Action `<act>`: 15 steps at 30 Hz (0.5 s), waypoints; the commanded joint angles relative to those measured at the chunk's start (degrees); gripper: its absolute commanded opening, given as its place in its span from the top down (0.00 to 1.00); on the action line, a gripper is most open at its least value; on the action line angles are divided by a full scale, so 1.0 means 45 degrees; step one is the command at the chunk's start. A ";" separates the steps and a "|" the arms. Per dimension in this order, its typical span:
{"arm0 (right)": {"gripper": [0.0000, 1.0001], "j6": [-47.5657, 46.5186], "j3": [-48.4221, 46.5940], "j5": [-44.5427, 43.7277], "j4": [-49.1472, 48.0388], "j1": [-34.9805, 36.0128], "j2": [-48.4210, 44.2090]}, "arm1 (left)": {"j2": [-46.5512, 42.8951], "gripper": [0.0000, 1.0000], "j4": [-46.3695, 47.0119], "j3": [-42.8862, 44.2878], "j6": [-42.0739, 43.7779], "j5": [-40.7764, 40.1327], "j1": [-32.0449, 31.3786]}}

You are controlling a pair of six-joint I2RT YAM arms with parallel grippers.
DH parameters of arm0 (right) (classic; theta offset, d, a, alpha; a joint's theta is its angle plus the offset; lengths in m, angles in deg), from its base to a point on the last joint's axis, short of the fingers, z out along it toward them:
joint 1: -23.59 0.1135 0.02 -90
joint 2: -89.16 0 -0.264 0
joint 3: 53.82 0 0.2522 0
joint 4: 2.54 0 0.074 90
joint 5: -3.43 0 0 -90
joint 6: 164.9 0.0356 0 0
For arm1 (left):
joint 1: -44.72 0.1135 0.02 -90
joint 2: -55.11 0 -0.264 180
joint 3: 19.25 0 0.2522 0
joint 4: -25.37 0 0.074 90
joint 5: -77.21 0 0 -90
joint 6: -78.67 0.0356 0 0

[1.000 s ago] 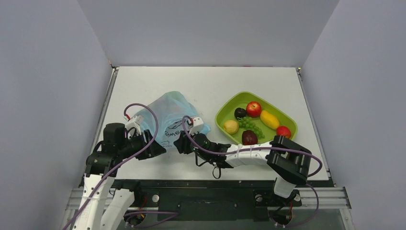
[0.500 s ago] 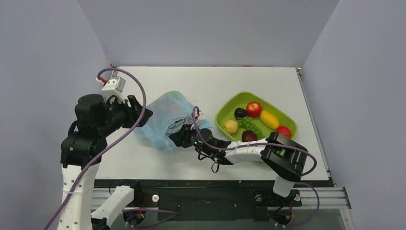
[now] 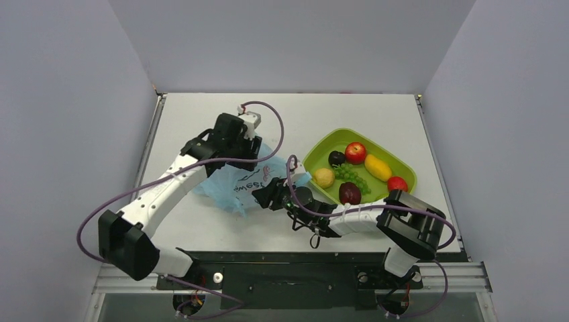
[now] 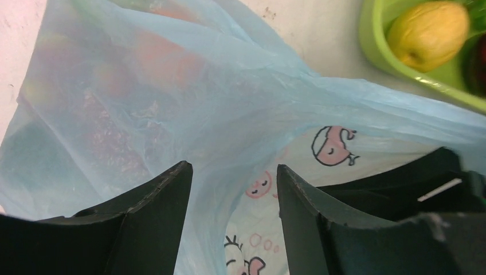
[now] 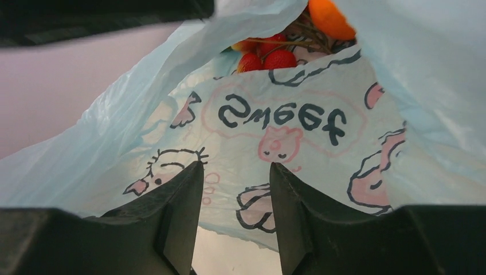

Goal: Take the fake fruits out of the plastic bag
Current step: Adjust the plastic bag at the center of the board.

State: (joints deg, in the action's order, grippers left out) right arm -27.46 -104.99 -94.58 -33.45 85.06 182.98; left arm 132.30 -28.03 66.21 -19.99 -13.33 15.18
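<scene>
The light-blue plastic bag (image 3: pixel 231 184) with cartoon print lies left of centre on the table. My left gripper (image 3: pixel 260 159) reaches over its far side and hangs open just above it. In the left wrist view a fold of the bag (image 4: pixel 229 114) runs between the spread jaws of the left gripper (image 4: pixel 232 172), and fake fruits (image 4: pixel 166 57) show as reddish blurs through the film. My right gripper (image 3: pixel 263 194) is open at the bag's near right edge. The right wrist view looks past the right gripper (image 5: pixel 235 166) into the bag's mouth (image 5: pixel 275 114), at red lychees (image 5: pixel 266 57) and an orange (image 5: pixel 329 17).
A green tray (image 3: pixel 402 176) to the right of the bag holds a red apple (image 3: pixel 355 152), a yellow mango, a lemon (image 4: pixel 430 31), green grapes and dark fruits. The right arm's black link (image 4: pixel 401 189) lies close beside my left fingers. Grey walls enclose the table.
The left arm has swung from the table's left side across to the bag's far side, and its jaws have spread wider. The right gripper has crept rightwards, opening slightly.
</scene>
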 commanded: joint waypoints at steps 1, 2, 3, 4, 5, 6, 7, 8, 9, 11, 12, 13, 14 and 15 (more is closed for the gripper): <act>0.55 0.0077 0.0217 -0.0568 -0.1004 -0.0345 -0.0646 | 0.0850 0.46 0.0420 0.0773 0.1113 -0.1669 -0.1146; 0.55 0.0076 0.0259 -0.0566 -0.0927 -0.0391 -0.0676 | 0.1029 0.44 0.0571 0.0470 0.1205 -0.1908 -0.1437; 0.54 0.0079 0.0303 -0.0545 -0.0911 -0.0524 -0.0694 | 0.1089 0.44 0.0895 0.0295 0.1243 -0.2414 -0.1519; 0.53 0.0097 0.0304 -0.0495 -0.0879 -0.0569 -0.0703 | 0.1162 0.43 0.1033 -0.0094 0.1335 -0.3034 -0.1570; 0.53 0.0090 0.0320 -0.0490 -0.0848 -0.0656 -0.0725 | 0.1204 0.43 0.1215 -0.0270 0.1396 -0.3401 -0.1568; 0.53 0.0055 0.0322 -0.0487 -0.0785 -0.0684 -0.0728 | 0.1235 0.43 0.1281 -0.0528 0.1540 -0.3998 -0.1574; 0.53 0.0040 0.0309 -0.0486 -0.0752 -0.0724 -0.0697 | 0.1231 0.43 0.1433 -0.0764 0.1678 -0.4215 -0.1593; 0.53 0.0028 0.0297 -0.0471 -0.0752 -0.0737 -0.0695 | 0.1130 0.42 0.1556 -0.0888 0.1734 -0.4436 -0.1596; 0.53 0.0036 0.0264 -0.0459 -0.0755 -0.0752 -0.0635 | 0.1070 0.42 0.1824 -0.1147 0.1790 -0.4434 -0.1594; 0.53 0.0093 0.0197 -0.0363 -0.0809 -0.0760 -0.0527 | 0.0945 0.42 0.2071 -0.1388 0.1823 -0.4413 -0.1599; 0.53 0.0119 0.0173 -0.0313 -0.0854 -0.0753 -0.0483 | 0.0969 0.42 0.2090 -0.1454 0.1836 -0.4525 -0.1599; 0.53 0.0140 0.0145 -0.0302 -0.0874 -0.0742 -0.0435 | 0.1084 0.42 0.2099 -0.1542 0.1845 -0.4615 -0.1609; 0.54 0.0156 0.0127 -0.0298 -0.0914 -0.0734 -0.0427 | 0.1155 0.42 0.2043 -0.1560 0.1846 -0.4863 -0.1624; 0.54 0.0160 0.0080 -0.0304 -0.0944 -0.0732 -0.0407 | 0.1379 0.42 0.1998 -0.1549 0.1838 -0.5058 -0.1700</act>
State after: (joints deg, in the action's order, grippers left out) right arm -27.44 -104.07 -95.56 -33.80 81.78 182.13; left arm 138.16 -22.72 59.09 -13.04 -31.16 7.92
